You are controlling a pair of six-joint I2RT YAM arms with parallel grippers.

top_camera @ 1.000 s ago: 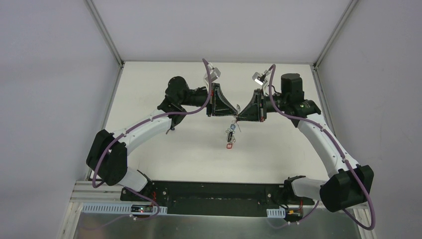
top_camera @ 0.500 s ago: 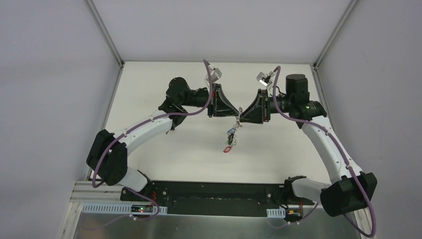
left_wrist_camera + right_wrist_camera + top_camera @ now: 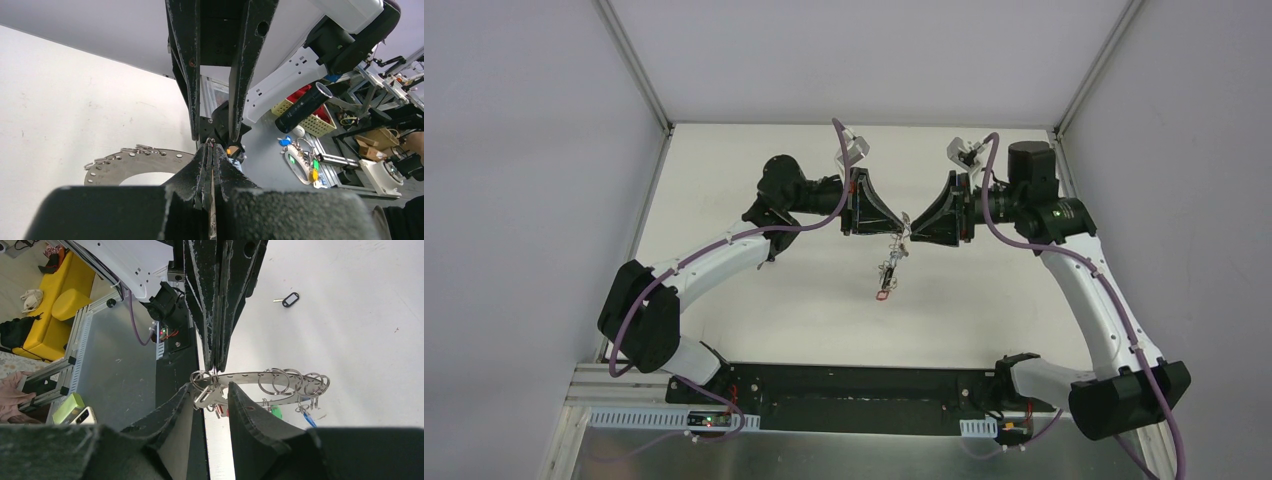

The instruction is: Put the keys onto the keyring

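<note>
The left gripper (image 3: 210,148) has its jaws pressed together on the edge of the keyring (image 3: 246,375), a flat perforated metal band held in the air above the table (image 3: 754,300). The band runs on from the pinch and carries several split rings (image 3: 272,381). The keys (image 3: 886,275) and coloured tags hang below it.

Hazard: the hold is on a narrow strip near one end. A sideways push or the swinging load could twist the band out of the pinch and drop it.

The right gripper (image 3: 210,387) has its jaws standing apart around one small ring and key at the band's end. Whether they clamp it cannot be told.

Hazard: a misaligned push here could knock that ring off the band's tip.

One black-tagged key (image 3: 288,299) lies on the table, well apart and unthreaded.
</note>
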